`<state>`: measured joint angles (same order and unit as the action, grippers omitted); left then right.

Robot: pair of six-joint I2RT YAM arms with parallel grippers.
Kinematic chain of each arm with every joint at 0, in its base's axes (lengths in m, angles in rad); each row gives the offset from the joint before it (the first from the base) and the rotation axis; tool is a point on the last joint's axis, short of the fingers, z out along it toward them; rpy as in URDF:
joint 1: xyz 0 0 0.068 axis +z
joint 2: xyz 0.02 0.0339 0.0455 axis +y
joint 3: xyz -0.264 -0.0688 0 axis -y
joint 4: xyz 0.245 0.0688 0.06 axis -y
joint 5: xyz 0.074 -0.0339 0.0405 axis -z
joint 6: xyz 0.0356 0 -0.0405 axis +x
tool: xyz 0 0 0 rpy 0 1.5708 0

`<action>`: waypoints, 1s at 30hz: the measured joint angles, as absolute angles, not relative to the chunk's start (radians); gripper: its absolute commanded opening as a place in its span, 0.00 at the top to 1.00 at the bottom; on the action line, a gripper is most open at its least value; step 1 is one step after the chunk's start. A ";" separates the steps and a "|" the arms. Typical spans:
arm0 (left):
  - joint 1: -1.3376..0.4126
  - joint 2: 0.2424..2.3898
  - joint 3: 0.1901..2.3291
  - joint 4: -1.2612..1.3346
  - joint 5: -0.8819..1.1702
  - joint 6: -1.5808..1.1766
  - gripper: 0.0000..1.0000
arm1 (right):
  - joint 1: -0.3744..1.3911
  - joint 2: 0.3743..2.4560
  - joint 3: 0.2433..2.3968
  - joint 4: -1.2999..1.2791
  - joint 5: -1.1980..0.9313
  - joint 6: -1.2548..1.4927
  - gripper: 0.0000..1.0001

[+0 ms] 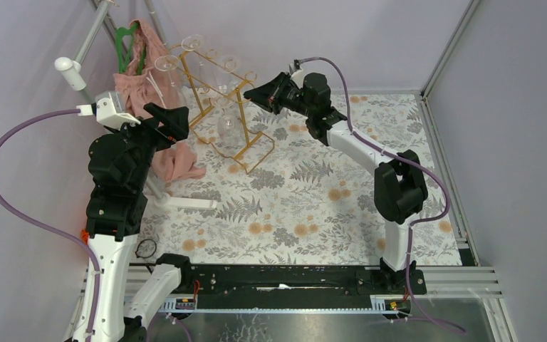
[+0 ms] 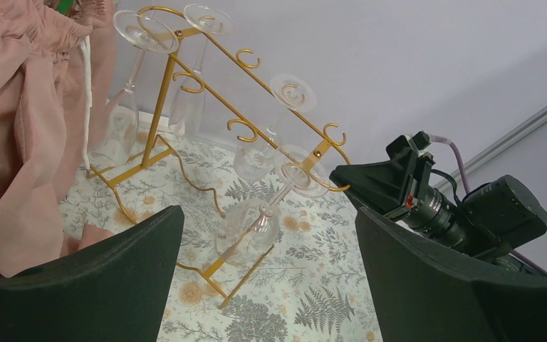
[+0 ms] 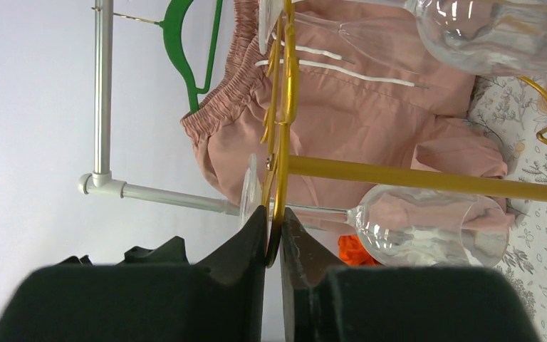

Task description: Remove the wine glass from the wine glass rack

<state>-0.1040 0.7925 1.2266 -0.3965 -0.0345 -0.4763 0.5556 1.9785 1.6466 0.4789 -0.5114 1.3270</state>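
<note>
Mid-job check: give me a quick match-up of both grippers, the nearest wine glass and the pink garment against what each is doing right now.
Things:
1. left gripper
2. right gripper
3. wine glass
4. pink garment

States:
A. hangs upside down on the wine glass rack
B. pinched shut on a gold wire loop of the rack
C. draped beside the rack
D. wide open, holding nothing

Pairs: 1-D, 2-B, 3-A, 4-C
</note>
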 measured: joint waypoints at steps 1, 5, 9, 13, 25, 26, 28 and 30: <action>-0.104 0.793 1.227 -0.397 -0.035 -0.476 0.01 | 0.556 1.972 1.641 0.474 -0.508 1.327 1.00; -0.104 0.793 1.227 -0.397 -0.034 -0.477 0.01 | 0.556 1.933 1.604 0.450 -0.487 1.327 1.00; -0.104 0.793 1.227 -0.396 -0.030 -0.477 0.01 | 0.555 1.873 1.542 0.430 -0.464 1.319 1.00; -0.104 0.793 1.226 -0.396 -0.022 -0.481 0.01 | 0.550 1.816 1.476 0.428 -0.452 1.316 1.00; -0.104 0.834 1.209 -0.387 0.043 -0.508 0.01 | 0.516 1.696 1.351 0.413 -0.454 1.302 1.00; -0.104 0.838 1.207 -0.387 0.046 -0.511 0.01 | 0.513 1.688 1.348 0.401 -0.455 1.296 1.00; -0.104 0.842 1.204 -0.387 0.052 -0.516 0.01 | 0.507 1.669 1.341 0.373 -0.457 1.282 1.00; -0.104 0.844 1.202 -0.382 0.061 -0.522 0.01 | 0.499 1.645 1.332 0.342 -0.461 1.267 1.00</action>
<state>-0.1040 0.8444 1.2018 -0.3820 0.0608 -0.5220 0.4988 1.6455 1.3315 0.3424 -0.4610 1.2671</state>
